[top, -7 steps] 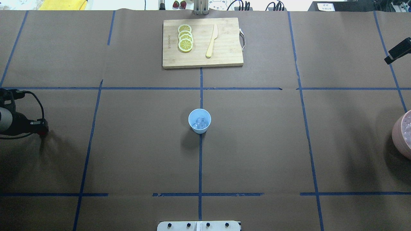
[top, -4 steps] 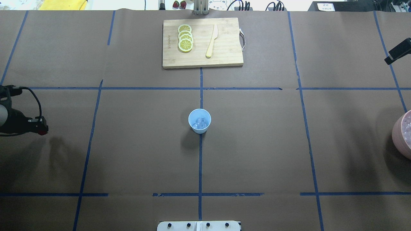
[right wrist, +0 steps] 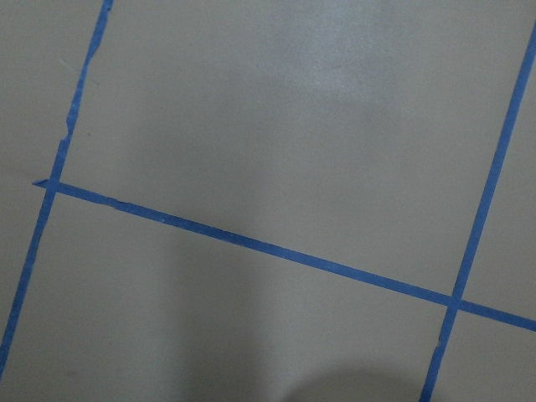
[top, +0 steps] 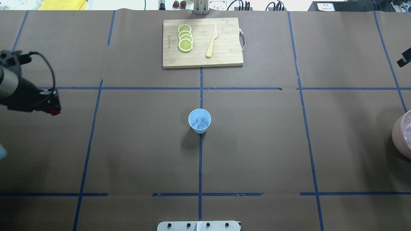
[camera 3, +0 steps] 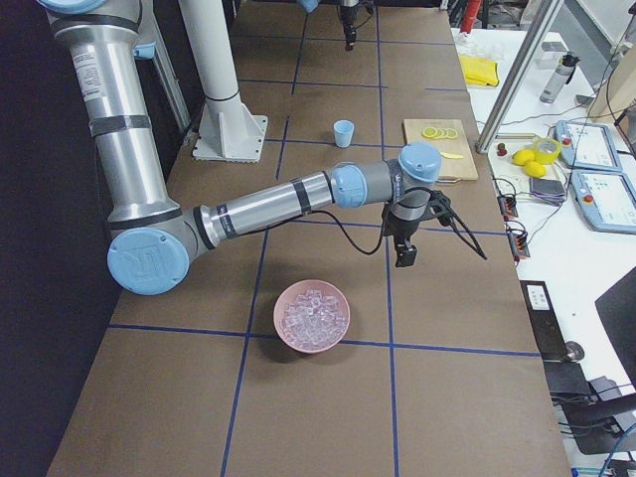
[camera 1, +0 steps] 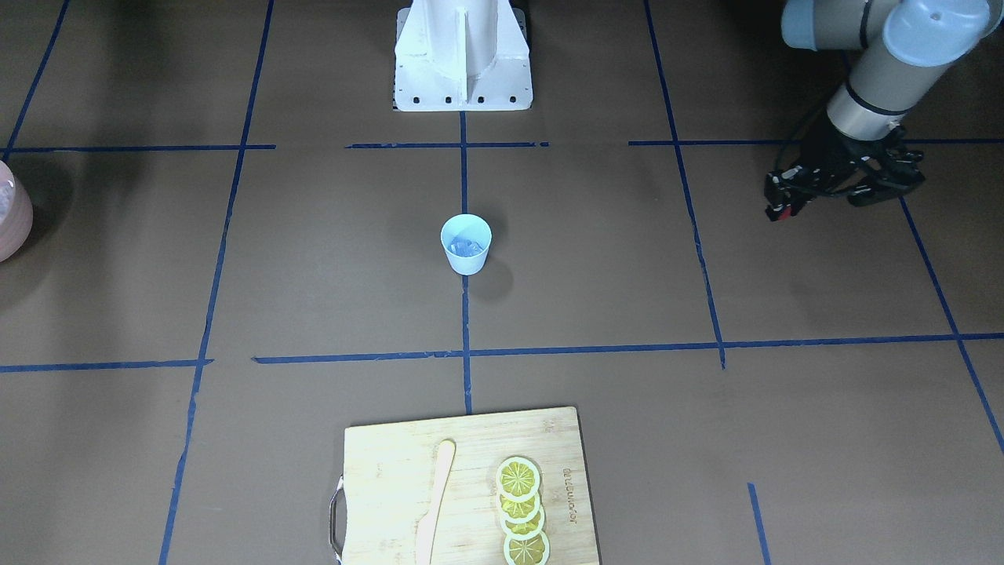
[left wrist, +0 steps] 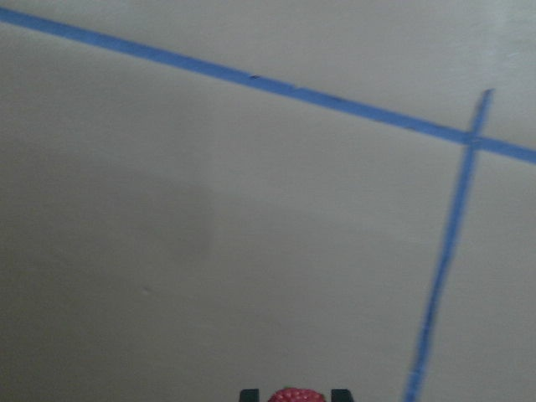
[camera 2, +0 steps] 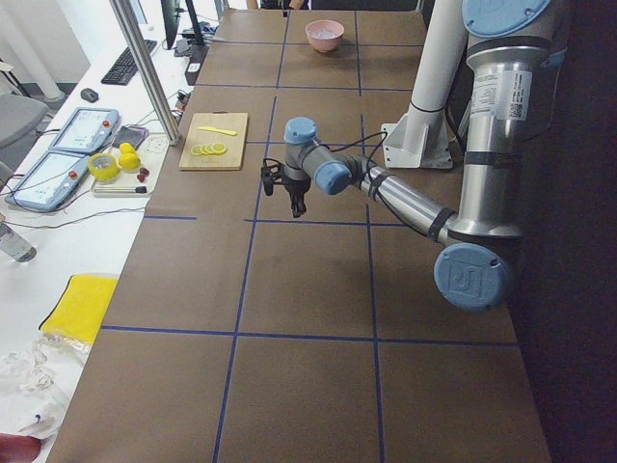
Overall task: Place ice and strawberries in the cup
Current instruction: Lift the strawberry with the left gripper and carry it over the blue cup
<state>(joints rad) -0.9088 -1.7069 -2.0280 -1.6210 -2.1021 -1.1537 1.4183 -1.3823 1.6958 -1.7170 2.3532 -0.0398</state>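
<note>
The pale blue cup (top: 199, 119) stands upright at the middle of the table, also seen in the front view (camera 1: 466, 243). Clear ice (top: 200, 123) cubes lie inside it. Far to the cup's left, my left gripper (top: 54, 110) hangs above the table, shut on a small red strawberry (left wrist: 293, 394) held between its dark fingertips; the red tip also shows in the front view (camera 1: 773, 212). My right gripper (top: 404, 61) is only a dark sliver at the right edge. In the right side view it hangs (camera 3: 405, 255) above the table beyond the pink bowl, and I cannot tell its state.
A pink bowl (camera 3: 312, 316) full of ice cubes sits at the table's right end. A wooden cutting board (top: 202, 42) at the far middle holds lemon slices (top: 185, 38) and a pale knife (top: 212, 41). Two small red berries (top: 179, 4) lie past the far edge.
My left gripper has moved toward the far side and slightly toward the cup, and has closed on the strawberry. My right gripper has slid further out past the right edge.
</note>
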